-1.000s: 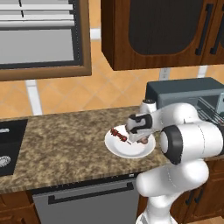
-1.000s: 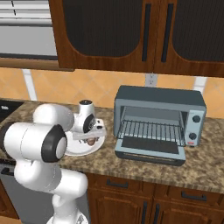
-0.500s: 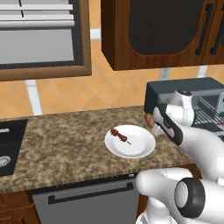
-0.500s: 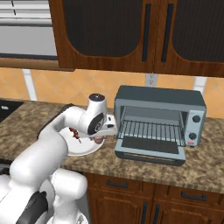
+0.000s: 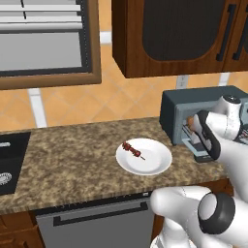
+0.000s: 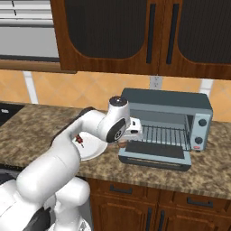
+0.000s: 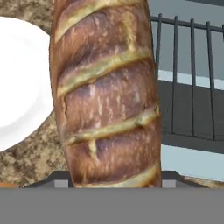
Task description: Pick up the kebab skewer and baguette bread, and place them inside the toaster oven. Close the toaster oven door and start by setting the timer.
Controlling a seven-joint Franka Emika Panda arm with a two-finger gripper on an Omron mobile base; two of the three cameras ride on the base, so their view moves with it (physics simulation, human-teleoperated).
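The baguette bread (image 7: pixel 107 96), golden-brown with pale scored ridges, sits lengthwise between my fingers; my gripper (image 5: pixel 194 130) is shut on it. It hovers at the left front of the blue-grey toaster oven (image 6: pixel 167 101), just above the counter and beside the open toaster oven door (image 6: pixel 155 151), which lies flat. The wire rack (image 7: pixel 183 74) is bare. The kebab skewer (image 5: pixel 133 150) lies on the white plate (image 5: pixel 156 164), left of the oven. A sliver of the baguette bread (image 5: pixel 192 123) shows by my hand.
A dark sink (image 5: pixel 9 160) is set into the speckled counter (image 5: pixel 72 160) at the far left. Dark wood wall cabinets (image 6: pixel 117 31) hang above the oven. The oven's knobs (image 6: pixel 200 131) are on its right side.
My arm has swung right from the plate to the oven's open front, carrying the baguette bread. The skewer stays on the plate.
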